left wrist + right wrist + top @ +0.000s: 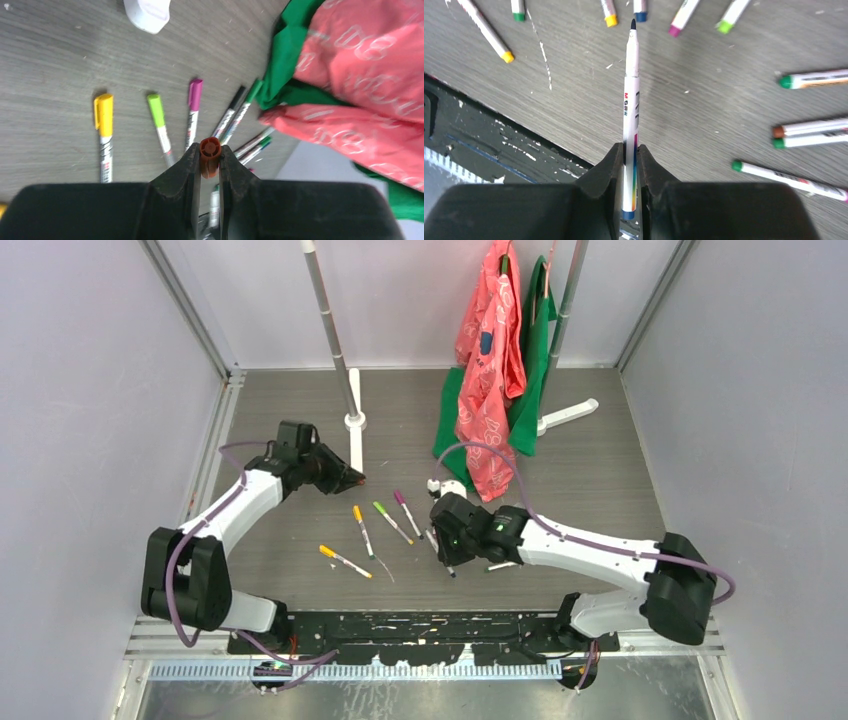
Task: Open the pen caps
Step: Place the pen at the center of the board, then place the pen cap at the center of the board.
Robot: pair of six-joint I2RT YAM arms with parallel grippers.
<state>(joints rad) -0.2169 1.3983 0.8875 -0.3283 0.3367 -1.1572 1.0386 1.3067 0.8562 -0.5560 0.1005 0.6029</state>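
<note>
Left wrist shows left gripper (209, 150) clamping one brown cap (210, 167); right gripper (629, 150) grasps one uncapped pen (630, 90).

Grey wood-grain table (600, 490), pale walls (90, 390) on 3 sides, 2 metal poles (330, 330) w/ hung cloths (490, 370).

Uncapped pen (630, 100), tip seemingly dark blue; brownish cap (210, 159) held apart

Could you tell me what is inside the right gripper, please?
A slim white uncapped marker pen, dark-tipped, clamped near its blue rear end; the fingers hide the barrel's gripped sides.
</note>
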